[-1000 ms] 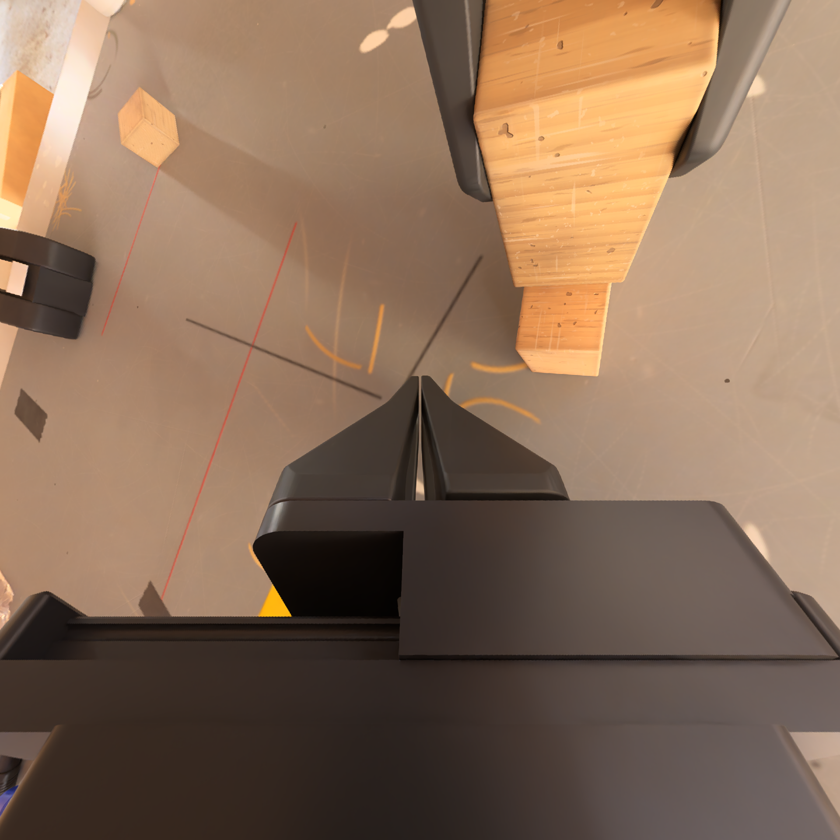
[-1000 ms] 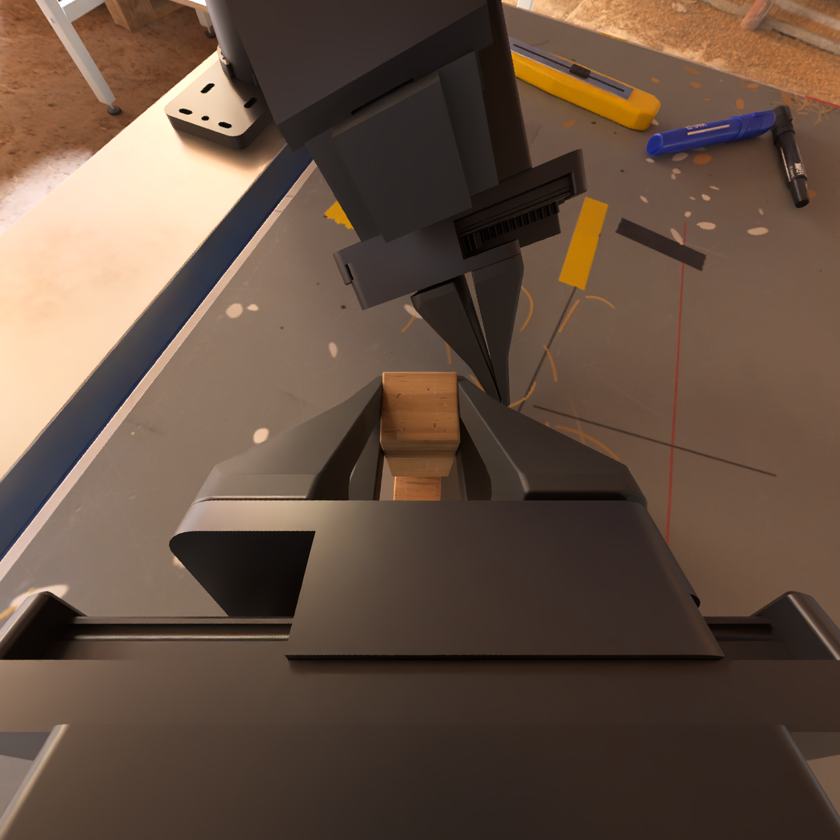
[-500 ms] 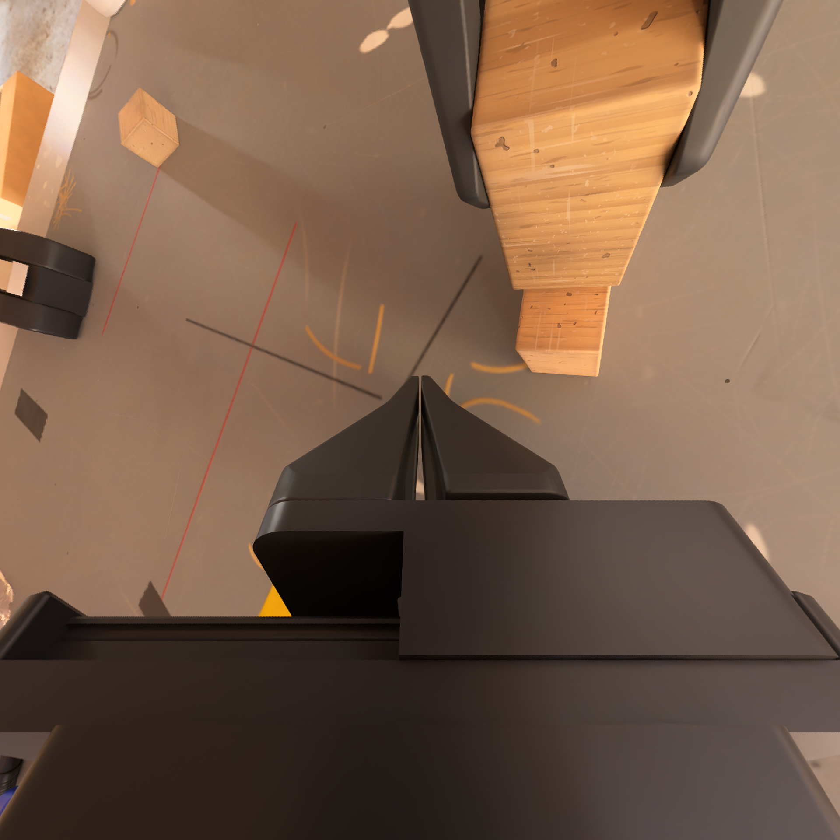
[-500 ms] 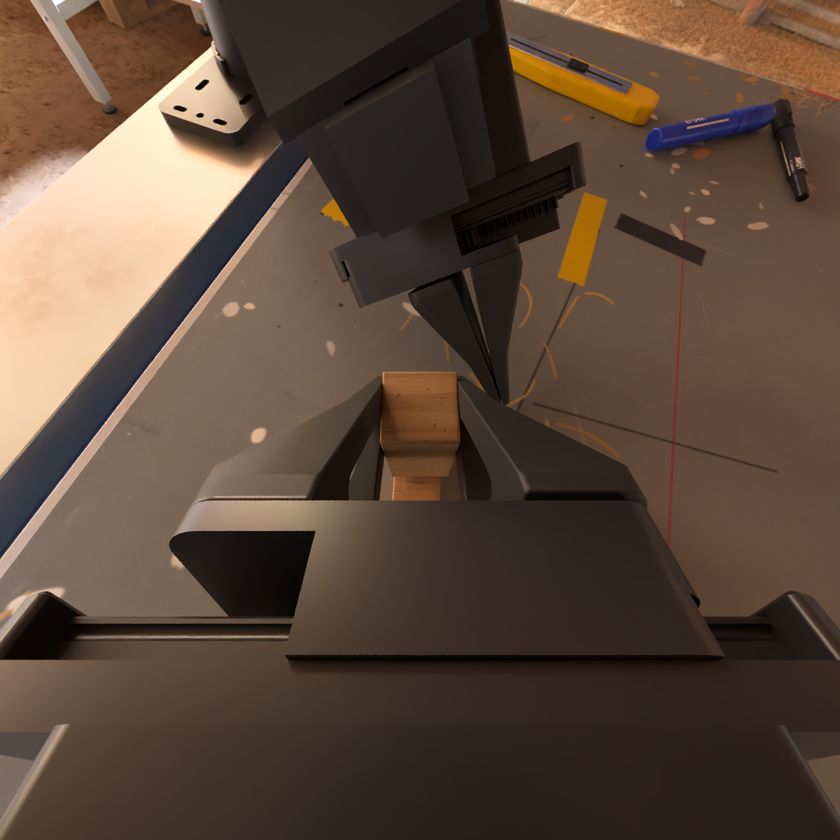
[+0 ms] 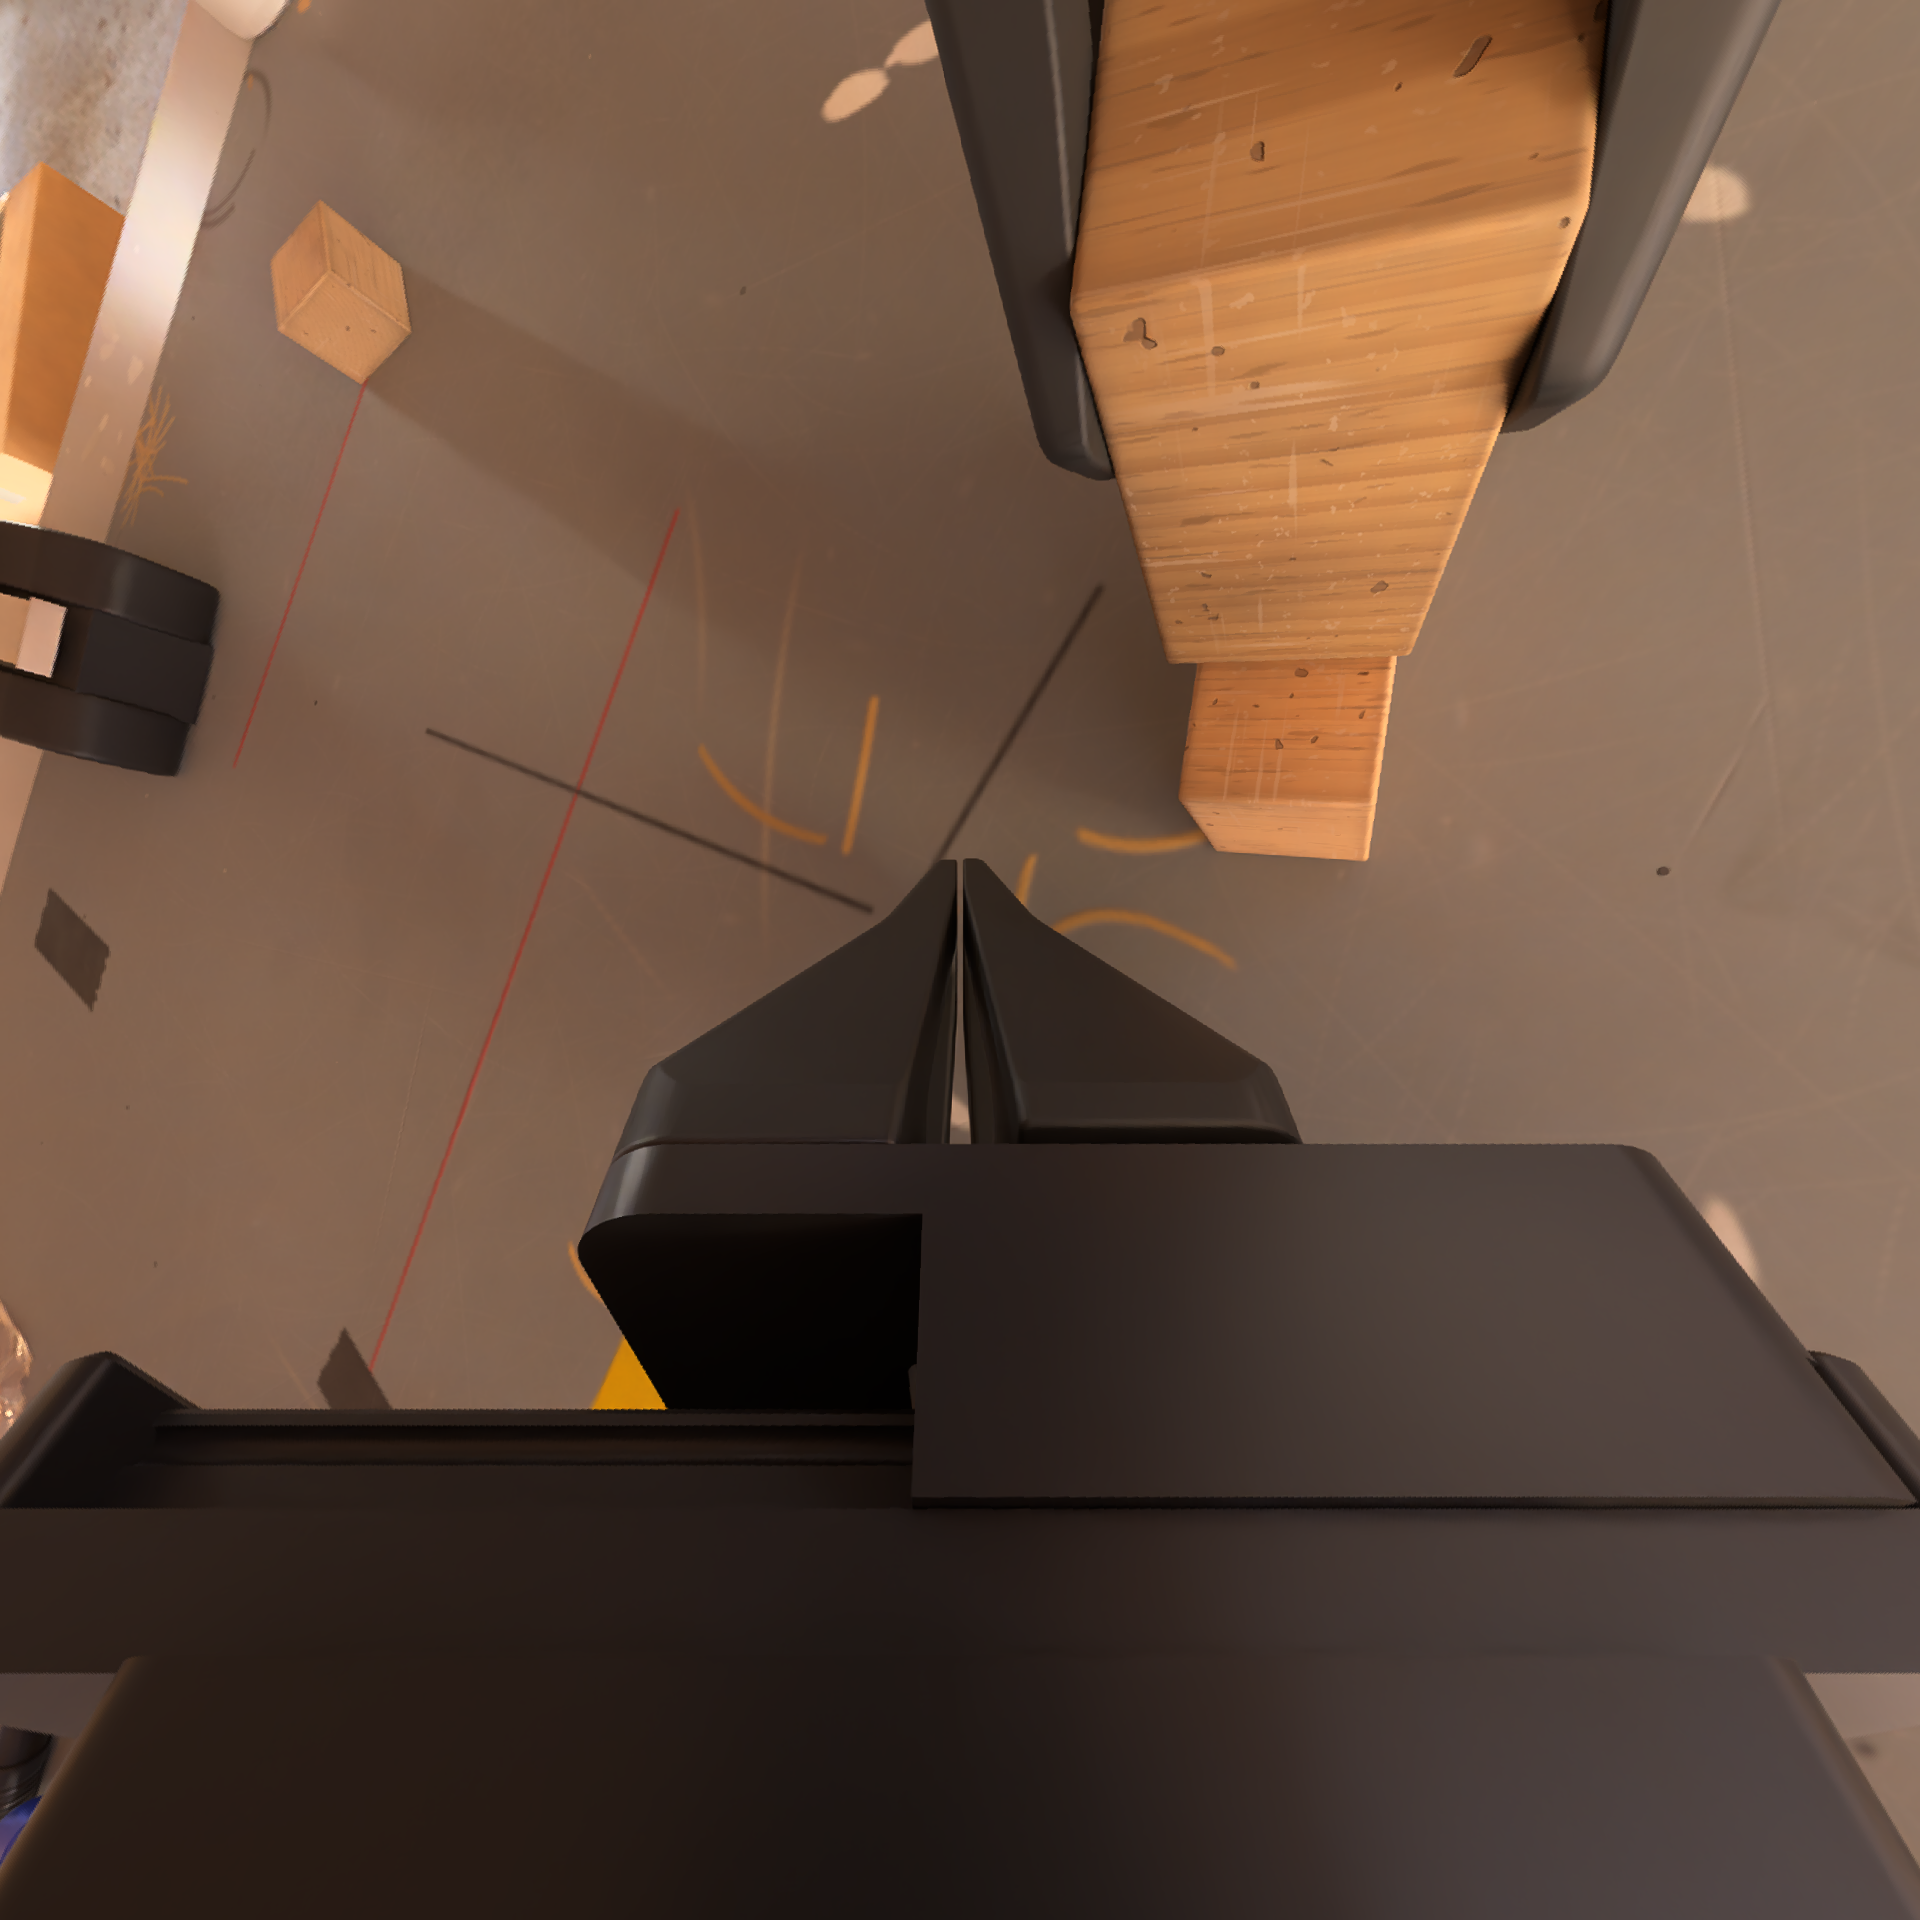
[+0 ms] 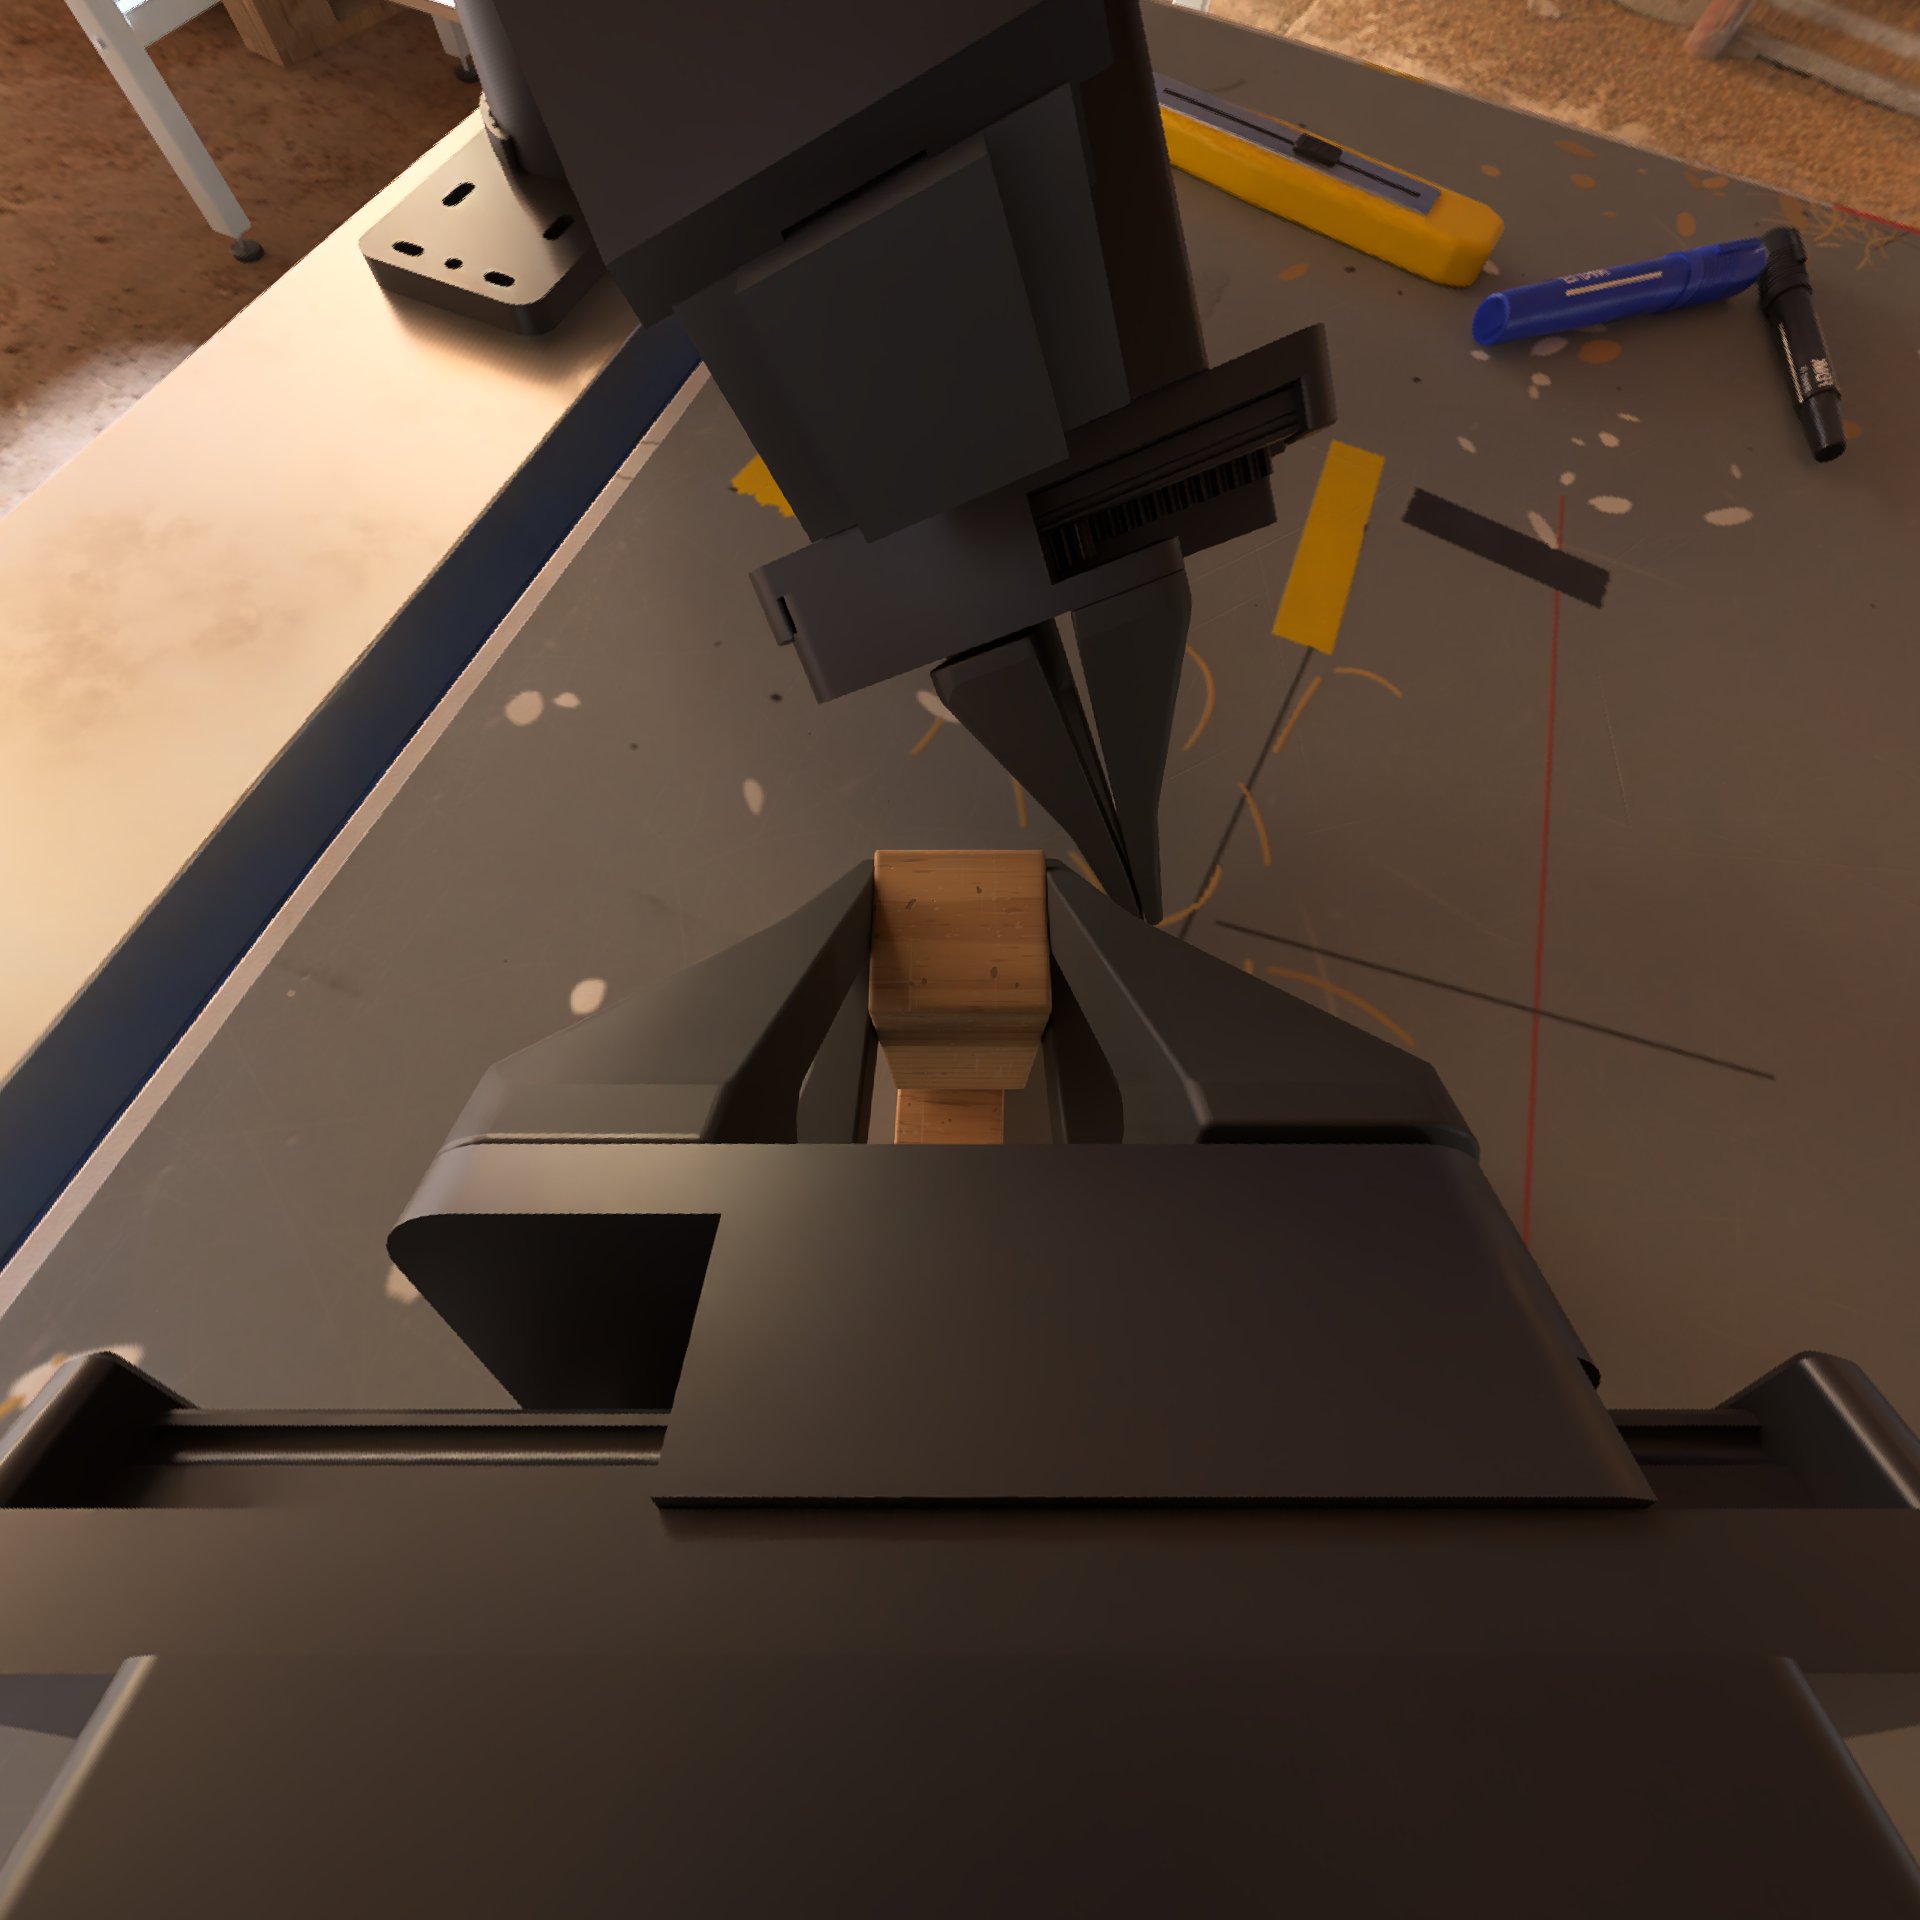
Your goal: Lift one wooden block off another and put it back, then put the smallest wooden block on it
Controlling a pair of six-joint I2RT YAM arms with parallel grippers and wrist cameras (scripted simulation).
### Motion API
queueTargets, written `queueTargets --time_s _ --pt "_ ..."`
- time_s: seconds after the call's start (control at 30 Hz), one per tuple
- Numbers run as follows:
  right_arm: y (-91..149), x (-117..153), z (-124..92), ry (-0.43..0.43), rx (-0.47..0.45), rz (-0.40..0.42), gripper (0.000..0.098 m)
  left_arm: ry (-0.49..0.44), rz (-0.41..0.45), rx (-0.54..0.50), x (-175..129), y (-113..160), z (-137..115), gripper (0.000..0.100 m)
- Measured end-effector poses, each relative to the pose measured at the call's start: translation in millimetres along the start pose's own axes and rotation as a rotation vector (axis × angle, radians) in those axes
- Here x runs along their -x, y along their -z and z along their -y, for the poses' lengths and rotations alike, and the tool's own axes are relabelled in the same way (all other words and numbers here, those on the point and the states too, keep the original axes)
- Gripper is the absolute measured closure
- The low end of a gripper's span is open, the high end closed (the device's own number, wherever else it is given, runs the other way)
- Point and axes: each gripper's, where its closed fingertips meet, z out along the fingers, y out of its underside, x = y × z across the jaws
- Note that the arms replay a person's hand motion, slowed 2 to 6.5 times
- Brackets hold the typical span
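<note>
My right gripper (image 6: 958, 871) is shut on a wooden block (image 6: 958, 935) and holds it directly over a narrower wooden block (image 6: 948, 1117) that lies on the table. I cannot tell whether the two touch. In the left wrist view the held block (image 5: 1299, 364) sits between the right fingers (image 5: 1049, 312), with the lower block (image 5: 1283, 769) showing beneath it. My left gripper (image 5: 961, 878) is shut and empty, just left of the lower block; it also shows in the right wrist view (image 6: 1132, 904). The smallest block, a little cube (image 5: 338, 291), lies far to the upper left.
A yellow utility knife (image 6: 1320, 192), a blue marker (image 6: 1621, 291) and a black marker (image 6: 1803, 343) lie at the far right. Yellow tape (image 6: 1330, 545) and black tape (image 6: 1507, 548) are stuck to the mat. A black clamp (image 5: 104, 665) and another wooden piece (image 5: 52, 312) are at the table edge.
My right gripper with its block has shifted only slightly; the table behind it has slid a little up in its view. The left gripper has not moved.
</note>
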Motion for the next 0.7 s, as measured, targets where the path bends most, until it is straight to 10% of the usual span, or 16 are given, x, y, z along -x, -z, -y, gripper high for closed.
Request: queueTargets --time_s 0.7 --pt "-0.1 -0.8 0.1 -0.007 -0.001 -0.003 0.0731 0.0 0.001 0.0 0.1 0.0 0.1 0.099"
